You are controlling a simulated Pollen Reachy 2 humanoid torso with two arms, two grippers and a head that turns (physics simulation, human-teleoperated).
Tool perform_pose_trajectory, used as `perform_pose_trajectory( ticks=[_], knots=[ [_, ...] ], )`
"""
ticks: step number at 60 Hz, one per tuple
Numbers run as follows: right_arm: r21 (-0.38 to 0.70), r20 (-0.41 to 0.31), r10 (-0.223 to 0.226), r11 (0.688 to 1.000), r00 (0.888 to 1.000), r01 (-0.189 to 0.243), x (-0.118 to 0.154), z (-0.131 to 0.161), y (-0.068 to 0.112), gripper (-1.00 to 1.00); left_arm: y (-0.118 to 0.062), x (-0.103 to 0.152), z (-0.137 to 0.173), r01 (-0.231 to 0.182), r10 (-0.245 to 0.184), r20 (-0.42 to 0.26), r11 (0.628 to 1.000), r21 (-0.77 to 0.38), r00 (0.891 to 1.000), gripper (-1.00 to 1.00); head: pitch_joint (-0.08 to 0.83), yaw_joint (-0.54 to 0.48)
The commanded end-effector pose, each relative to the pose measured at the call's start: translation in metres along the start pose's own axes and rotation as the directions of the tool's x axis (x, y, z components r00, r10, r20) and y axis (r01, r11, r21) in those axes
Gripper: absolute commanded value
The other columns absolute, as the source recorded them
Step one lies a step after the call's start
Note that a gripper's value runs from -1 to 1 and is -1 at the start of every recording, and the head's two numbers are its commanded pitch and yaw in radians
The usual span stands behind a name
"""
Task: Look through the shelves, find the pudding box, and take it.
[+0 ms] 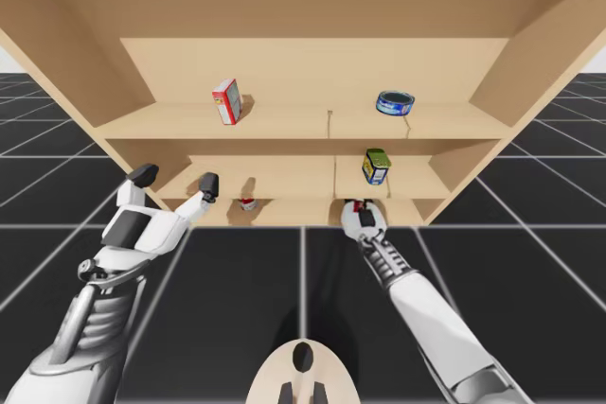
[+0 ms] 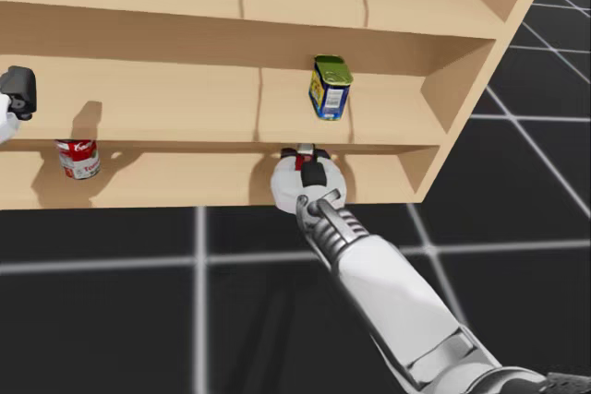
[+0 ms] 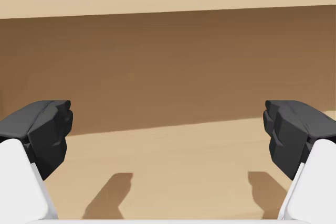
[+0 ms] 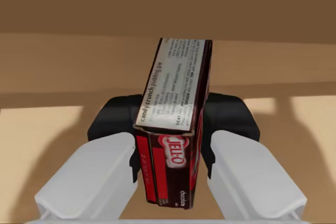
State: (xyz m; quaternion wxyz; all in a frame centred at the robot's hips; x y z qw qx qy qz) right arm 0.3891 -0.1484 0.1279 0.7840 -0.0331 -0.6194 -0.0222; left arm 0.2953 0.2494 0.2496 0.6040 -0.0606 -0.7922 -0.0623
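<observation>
Clamped on the pudding box (image 4: 176, 93) from two opposite sides by the right gripper (image 4: 174, 120), dark pads flat against the card, with the box leaning a little between them. Held at the front lip of the lowest shelf (image 1: 294, 213), at roughly 7 o'clock from the yellow-and-blue tin (image 1: 376, 166) and 3 o'clock from the red-and-white can (image 1: 248, 202) in the high view.

Probably light and nearly hollow: thin card, stiff along the edges but quick to dent across the broad faces, smooth enough to slip under a weak pinch. Best gripped low on the body and near the middle, as here, with modest pressure only. Best drawn straight back, without twisting against the shelf above.

Right arm stretched forward from 5 o'clock toward 12, forearm and wrist in one line, hand just inside the shelf mouth. Left gripper (image 3: 168, 129) spread wide with nothing between its fingers, raised at 9 o'clock from the box, facing bare shelf board.
</observation>
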Motion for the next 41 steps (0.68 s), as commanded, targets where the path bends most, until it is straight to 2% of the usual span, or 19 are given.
perform_pose_trajectory(
  ticks=[1,9,16,26,41],
  knots=[
    [0.056,0.018,-0.079,0.995,0.997,0.078,-0.003,0.023,0.039,1.0,0.0,0.0,0.0,0.001,-0.001,0.0,1.0,0.001,1.0,-1.0,0.616,-0.22],
    [0.041,0.109,-0.085,0.996,0.99,0.081,0.011,0.04,0.032,1.0,0.0,0.0,0.0,0.001,-0.001,-0.001,1.0,0.002,1.0,-1.0,0.614,-0.22],
    [0.043,0.153,-0.092,0.995,0.984,0.087,0.017,0.055,0.027,1.0,-0.001,-0.001,-0.001,0.002,-0.002,-0.003,1.0,0.002,1.0,-1.0,0.613,-0.22],
    [0.065,0.152,-0.079,0.995,0.985,0.07,0.01,0.079,0.024,1.0,-0.001,-0.001,-0.001,0.001,-0.001,-0.004,1.0,0.003,1.0,-1.0,0.612,-0.23],
    [0.122,0.145,-0.052,0.992,0.988,0.034,0.0,0.137,0.014,1.0,-0.001,0.0,-0.001,-0.004,0.004,-0.002,1.0,0.004,1.0,-1.0,0.611,-0.21]
  ],
)
